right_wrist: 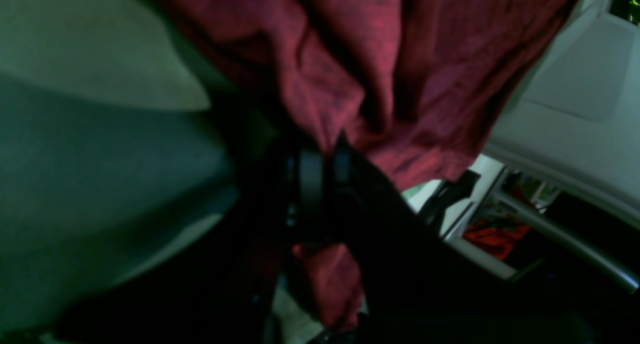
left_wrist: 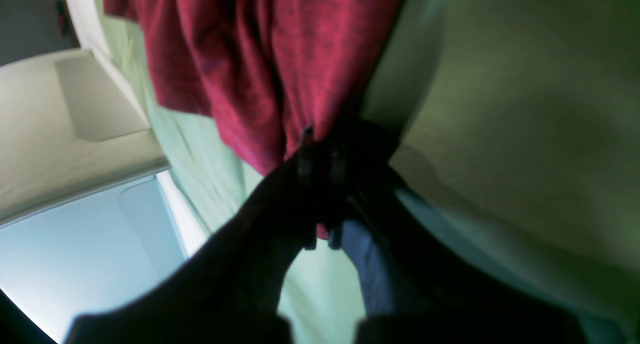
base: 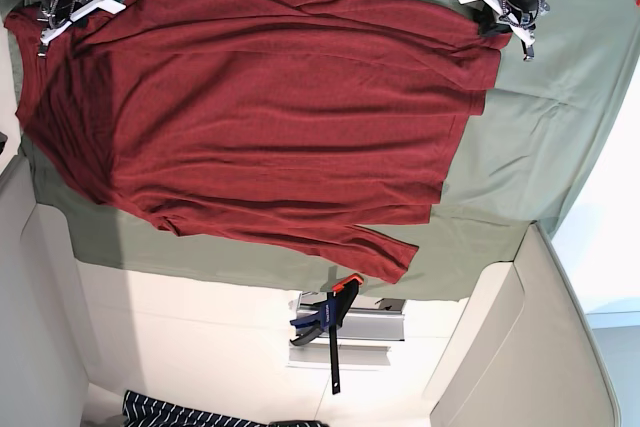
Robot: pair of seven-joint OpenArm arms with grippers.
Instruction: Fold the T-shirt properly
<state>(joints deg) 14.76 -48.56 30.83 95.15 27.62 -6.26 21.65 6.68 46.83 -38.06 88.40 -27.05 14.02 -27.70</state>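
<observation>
Spanning the table (base: 560, 127) lengthwise, the T-shirt (base: 270, 117) is gripped between left end effector (left_wrist: 322, 139) and right end effector (right_wrist: 322, 151), each clamped on one far corner.

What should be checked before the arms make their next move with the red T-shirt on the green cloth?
1. Left gripper shut on dark red knit T-shirt: ok.
2. Right gripper shut on it: ok.
3. Shirt spread open on green table cloth: ok, some creases.
4. Both fabric layers gripped: cannot tell.
5. Orange-handled bar clamp apart from shirt: ok.
</observation>
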